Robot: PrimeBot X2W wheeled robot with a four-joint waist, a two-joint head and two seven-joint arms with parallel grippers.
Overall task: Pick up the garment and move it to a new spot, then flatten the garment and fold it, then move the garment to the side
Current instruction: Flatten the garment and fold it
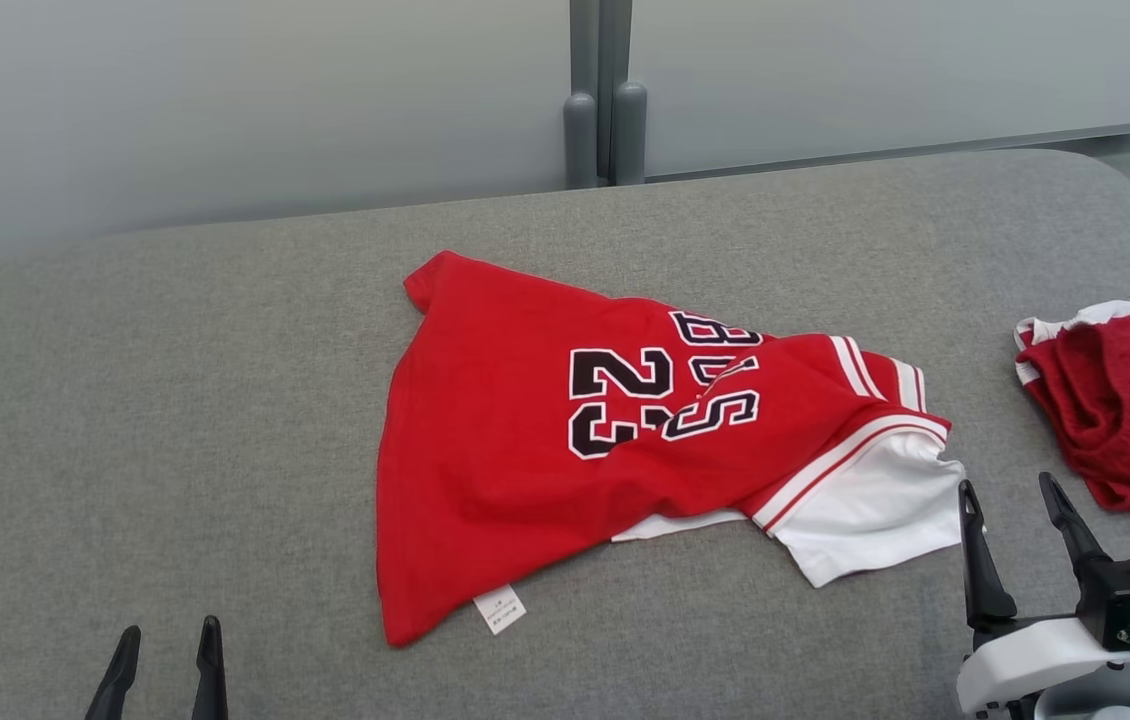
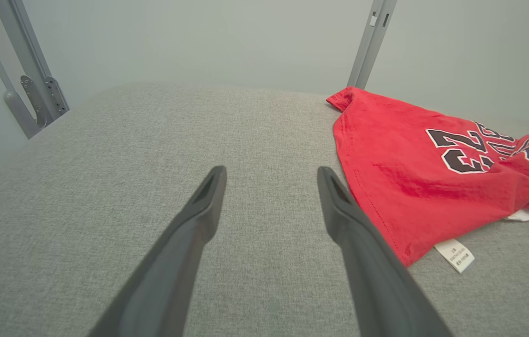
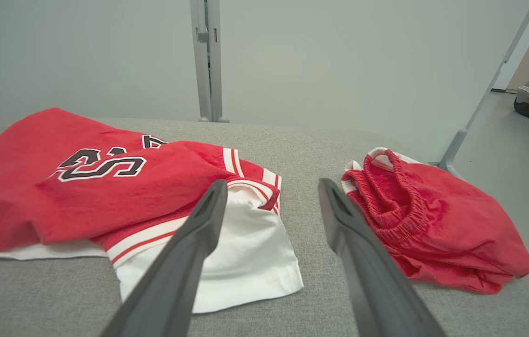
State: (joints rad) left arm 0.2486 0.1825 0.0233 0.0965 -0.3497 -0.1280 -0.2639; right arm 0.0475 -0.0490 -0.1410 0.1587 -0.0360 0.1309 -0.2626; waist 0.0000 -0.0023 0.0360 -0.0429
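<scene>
Red jersey shirt (image 1: 515,450) lies crumpled mid-surface on the grey padded tabletop (image 1: 175,400), not flat. Its right part is folded over itself, so the black "23" w/ white outline faces up and more lettering bunches just right of it. The shirt's far-left corner points away from the grey post (image 1: 605,100) at the back. Its near-left corner ends at a small white care label (image 1: 500,608), which lies on the tabletop. A white sleeve (image 1: 875,515) w/ red-and-white striped trim sticks out on the shirt's near-right side, lying flat.

Left gripper (image 1: 171,628) is at near-left, fingers spread wide w/ nothing btwn them, well apart from the shirt (left wrist view has grey tabletop under it and the shirt's hem off to the right). Right gripper (image 1: 1007,484) is at near-right, also spread wide and holding nothing, just beside the sleeve's right edge. Its left finger overlaps that edge in head and right wrist views, but contact w/ the cloth can't be told.

Red shorts (image 1: 1125,410) w/ a gathered elastic waistband sit bunched at the tabletop's right edge, apart from the shirt. Right gripper is btwn the sleeve and the shorts.
</scene>
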